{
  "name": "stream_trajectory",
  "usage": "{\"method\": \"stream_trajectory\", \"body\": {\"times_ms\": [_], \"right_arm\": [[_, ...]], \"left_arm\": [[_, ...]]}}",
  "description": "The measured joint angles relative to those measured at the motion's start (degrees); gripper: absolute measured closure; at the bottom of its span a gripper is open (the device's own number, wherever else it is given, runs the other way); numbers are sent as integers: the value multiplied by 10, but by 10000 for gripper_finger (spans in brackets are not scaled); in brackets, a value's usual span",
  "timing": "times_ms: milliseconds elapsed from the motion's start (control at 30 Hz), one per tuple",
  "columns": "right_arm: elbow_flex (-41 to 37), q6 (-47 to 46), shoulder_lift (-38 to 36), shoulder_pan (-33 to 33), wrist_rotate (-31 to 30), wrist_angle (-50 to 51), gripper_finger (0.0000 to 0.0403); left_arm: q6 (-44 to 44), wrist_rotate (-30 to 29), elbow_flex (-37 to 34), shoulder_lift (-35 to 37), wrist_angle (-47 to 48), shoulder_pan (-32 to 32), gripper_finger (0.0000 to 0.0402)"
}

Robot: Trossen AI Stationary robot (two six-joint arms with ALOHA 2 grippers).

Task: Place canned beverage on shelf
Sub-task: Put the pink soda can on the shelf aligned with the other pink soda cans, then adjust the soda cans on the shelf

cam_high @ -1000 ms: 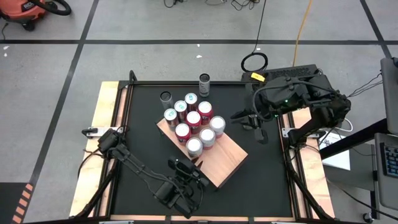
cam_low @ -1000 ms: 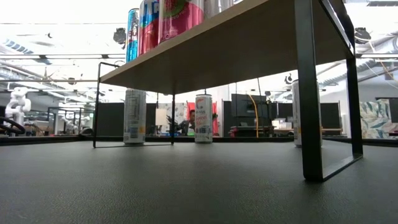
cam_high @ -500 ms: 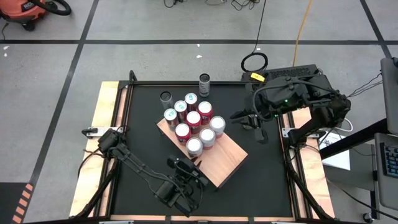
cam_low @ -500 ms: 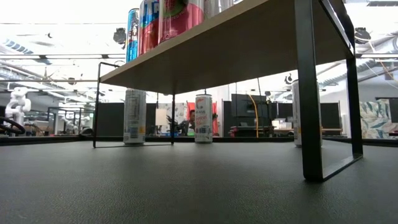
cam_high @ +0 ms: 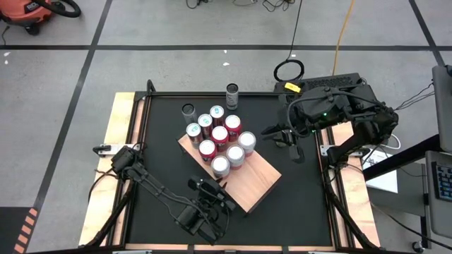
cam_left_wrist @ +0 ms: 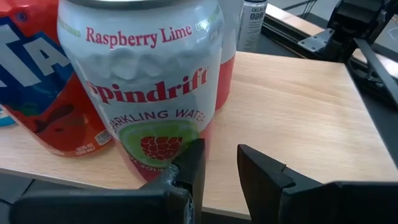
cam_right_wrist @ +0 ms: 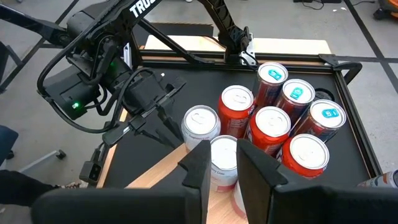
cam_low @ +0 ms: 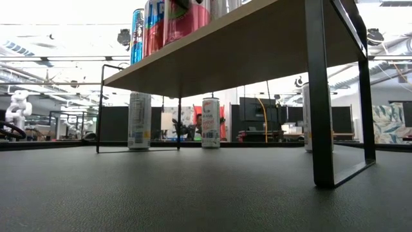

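Nine cans (cam_high: 220, 135) are clustered on the far half of the shelf (cam_high: 253, 185), a pale wood slab set diagonally on the black table (cam_high: 304, 197), with two more cans (cam_high: 232, 95) standing on the table beyond it. The left gripper (cam_high: 216, 188) is held at the shelf's near edge, fingers (cam_left_wrist: 193, 165) narrowly parted with nothing between them, just in front of a Raspberry Lime can (cam_left_wrist: 146, 81). The right gripper (cam_high: 277, 134) is parked beside the shelf, jaws nearly closed and empty.
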State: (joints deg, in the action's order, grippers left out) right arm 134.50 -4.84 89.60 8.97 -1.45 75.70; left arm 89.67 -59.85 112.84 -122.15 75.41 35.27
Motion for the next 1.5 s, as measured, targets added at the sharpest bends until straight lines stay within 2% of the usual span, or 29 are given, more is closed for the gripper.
{"method": "stream_trajectory", "body": {"times_ms": [367,567,667,767,800,967,1100,1233,1500], "right_arm": [[0,0,0,0,0,0,349],[0,0,0,0,0,0,349],[0,0,0,0,0,0,349],[0,0,0,0,0,0,349],[0,0,0,0,0,0,349],[0,0,0,0,0,0,349],[0,0,0,0,0,0,349],[0,-6,0,0,2,1,349],[0,-15,0,1,2,9,349]], "left_arm": [[45,21,0,0,63,4,301],[47,71,0,0,67,14,301],[95,90,0,0,79,26,301],[177,82,0,5,108,42,300],[178,80,0,10,108,44,297],[162,81,0,38,145,46,269],[93,79,-16,75,145,33,265],[57,69,-40,105,146,28,280],[-51,69,-38,173,146,26,325]]}}
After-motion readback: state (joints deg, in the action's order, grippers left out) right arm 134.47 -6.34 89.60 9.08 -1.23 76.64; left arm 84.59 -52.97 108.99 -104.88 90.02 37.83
